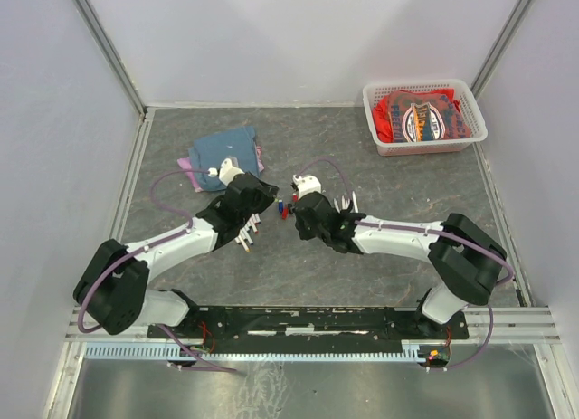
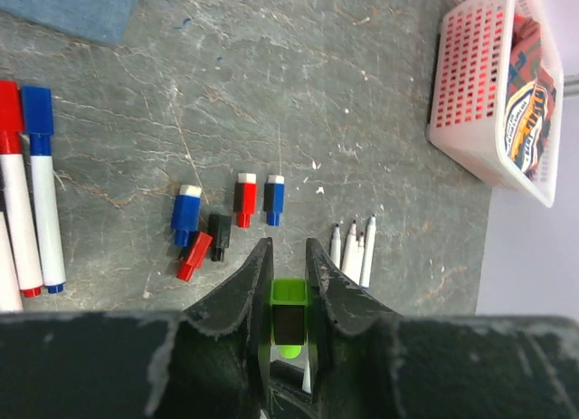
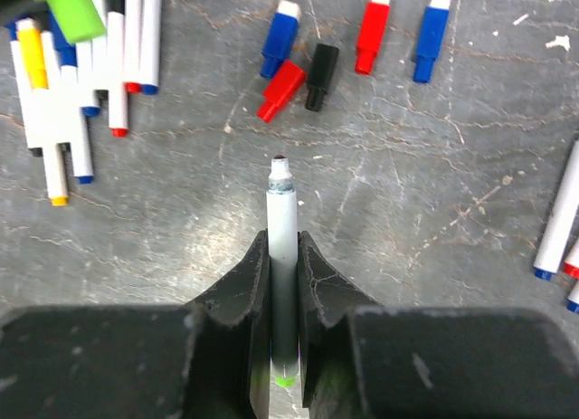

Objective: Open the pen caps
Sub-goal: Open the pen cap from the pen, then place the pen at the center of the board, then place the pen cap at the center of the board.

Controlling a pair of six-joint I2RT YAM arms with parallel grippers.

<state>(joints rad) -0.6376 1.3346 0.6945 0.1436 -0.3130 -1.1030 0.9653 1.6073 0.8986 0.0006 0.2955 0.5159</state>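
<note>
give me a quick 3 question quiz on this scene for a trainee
1. What colour is the cap held in the left end effector? A red, B green, C black.
2. True or false: the pen in the right end effector has its cap on.
3. How many loose caps lie on the table in the wrist views?
Key: 1 B; 2 false; 3 five.

Worktop [image 1: 362,265]: basket [image 1: 425,148] in far right corner, printed textile [image 1: 423,119] inside it. Folded cloth [image 1: 222,147] far, left of centre. Loose pen caps [image 2: 231,222] at centre; capped pens [image 1: 249,233] near-left of them, uncapped pens [image 1: 348,202] to their right.
</note>
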